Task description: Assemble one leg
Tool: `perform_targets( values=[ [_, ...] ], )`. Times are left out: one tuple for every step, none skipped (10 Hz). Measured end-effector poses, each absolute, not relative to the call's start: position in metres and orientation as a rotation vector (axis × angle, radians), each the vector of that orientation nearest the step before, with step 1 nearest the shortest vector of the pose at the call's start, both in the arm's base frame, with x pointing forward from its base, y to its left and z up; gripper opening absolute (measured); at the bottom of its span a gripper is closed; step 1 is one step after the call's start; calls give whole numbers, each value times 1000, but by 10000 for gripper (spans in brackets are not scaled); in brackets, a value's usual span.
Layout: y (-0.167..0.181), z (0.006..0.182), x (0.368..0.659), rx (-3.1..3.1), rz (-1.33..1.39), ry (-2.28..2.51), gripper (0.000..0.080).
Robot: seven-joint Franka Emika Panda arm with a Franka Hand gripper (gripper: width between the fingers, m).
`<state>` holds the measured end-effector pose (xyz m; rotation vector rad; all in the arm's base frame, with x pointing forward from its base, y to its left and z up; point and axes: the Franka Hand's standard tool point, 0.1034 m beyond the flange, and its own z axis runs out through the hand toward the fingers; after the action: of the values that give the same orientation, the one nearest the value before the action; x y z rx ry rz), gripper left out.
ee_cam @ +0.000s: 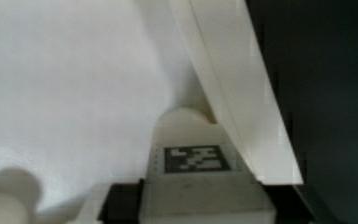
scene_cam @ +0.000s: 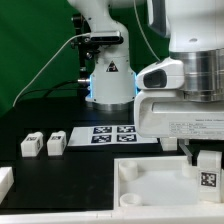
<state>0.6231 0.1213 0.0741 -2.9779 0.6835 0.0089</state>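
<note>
Exterior view: black table with a green backdrop behind. The marker board lies flat near the arm's base, carrying several black-and-white tags. To the exterior view's left of it stand two small white blocks, each with a tag face, close together and well apart from the work area. A further white part is cut off at the left edge of that view; its kind cannot be told. The wide white tray with round corner sockets occupies the lower right of the exterior view, one socket showing at its near corner. The arm's wrist housing hangs low over the tray's far right side and hides much of what lies behind it. The leg, a white square-sided post with its tag facing the camera, stands upright over the tray's right portion, directly below the wrist. The fingers sit at the leg's upper end, clenched on it from either side. Wrist view: the leg runs away from the camera between the two dark pads, tag face visible just past them. Beyond it is the tray's white floor and a raised rim, with the dark table on the other side of the rim. Whether the leg's lower end touches the tray cannot be told.
</note>
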Motion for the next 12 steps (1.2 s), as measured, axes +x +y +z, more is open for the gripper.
perform_targets(
  values=[
    [122, 74, 623, -2919, 20, 886, 294],
    [121, 74, 626, -2825, 32, 1136, 294],
    [120, 74, 628, -2690, 59, 1405, 294],
    [121, 74, 630, -2540, 88, 1652, 294],
    [123, 73, 631, -2350, 112, 1925, 294],
    [127, 73, 634, -2135, 127, 2179, 294],
    [127, 73, 635, -1989, 131, 2313, 294],
    [126, 73, 637, -1830, 133, 2441, 294],
    [126, 74, 637, -1749, 141, 2493, 294],
    [126, 74, 637, -1736, 144, 2502, 294],
    [127, 74, 637, -1706, 153, 2519, 345],
    [130, 73, 636, -1750, 160, 2482, 345]
  ],
)
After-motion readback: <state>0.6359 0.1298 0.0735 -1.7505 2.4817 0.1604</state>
